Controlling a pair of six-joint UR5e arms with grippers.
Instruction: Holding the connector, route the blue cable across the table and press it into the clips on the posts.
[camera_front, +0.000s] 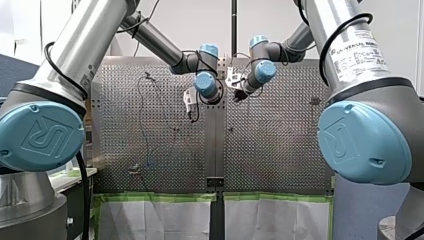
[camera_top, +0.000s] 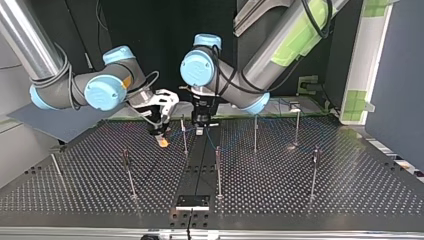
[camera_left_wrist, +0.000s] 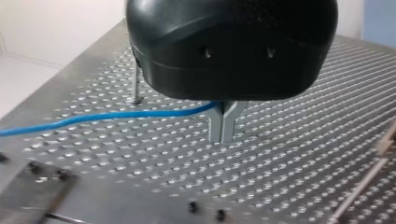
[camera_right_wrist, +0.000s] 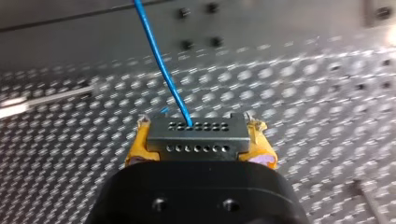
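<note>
- Cable handling: blue cable (camera_right_wrist: 161, 65) looks thin, light and floppy. Judge it won't hold shape, sags btwn supports, needs tension to stay on line. Jacket prob smooth, so it can slide thru a loose pinch.
- Rigid bit = connector (camera_right_wrist: 197, 135): small metal block w/ two rows of holes, wire exits one hole in the face pointing away from the gripper. Best grab pt is the block's ends, not the wire. Hard pull on the wire likely strains that exit.
- R side: right gripper (camera_right_wrist: 198, 129) clenched on connector, yellow pads (camera_right_wrist: 136, 145) squeezed against both ends, block sits square btwn them. Cable leads off ahead of it over the table (camera_top: 300, 190).
- L side: left gripper (camera_left_wrist: 222, 133) has metal fingers (camera_left_wrist: 215, 127) w/ tips pressed together, no gap visible. Cable comes in from one side to the fork just above the tips and looks caught there, so prob acting as a guide. Far side is hidden by the gripper body, can't confirm it passes thru.
- Location: in top view both grippers sit close together at the table's far middle, just beside a post (camera_top: 184, 135). Short run of cable btwn them; the rest is faint, seems to trail toward the far posts at that view's right.
- Clips too small to read, can't tell if any section is seated.
</note>
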